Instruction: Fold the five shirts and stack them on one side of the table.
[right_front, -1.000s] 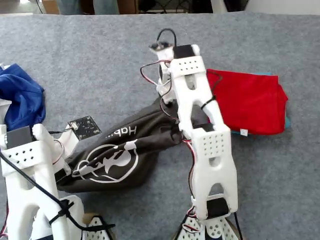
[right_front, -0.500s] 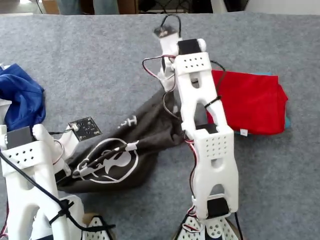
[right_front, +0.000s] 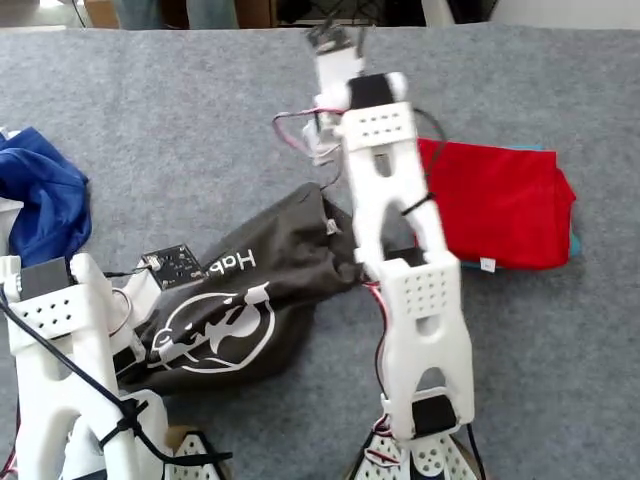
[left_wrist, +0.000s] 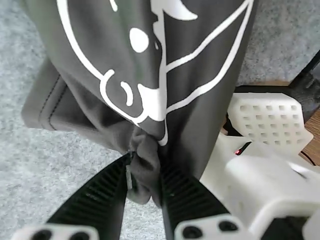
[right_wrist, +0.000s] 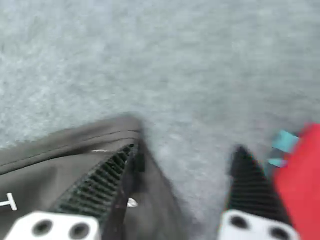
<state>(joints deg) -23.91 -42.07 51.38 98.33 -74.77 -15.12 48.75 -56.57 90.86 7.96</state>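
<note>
One dark shirt (right_front: 285, 250), hem pinched in left gripper (left_wrist: 145, 167), right gripper (right_wrist: 187, 150) apart at its edge

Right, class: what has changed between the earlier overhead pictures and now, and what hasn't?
The right gripper moved toward the far edge of the table, fingers now open, apparently letting go of the dark shirt, whose stretched corner sagged back. The left gripper stays shut on its near end; the red shirt and blue shirt lie unmoved.
</note>
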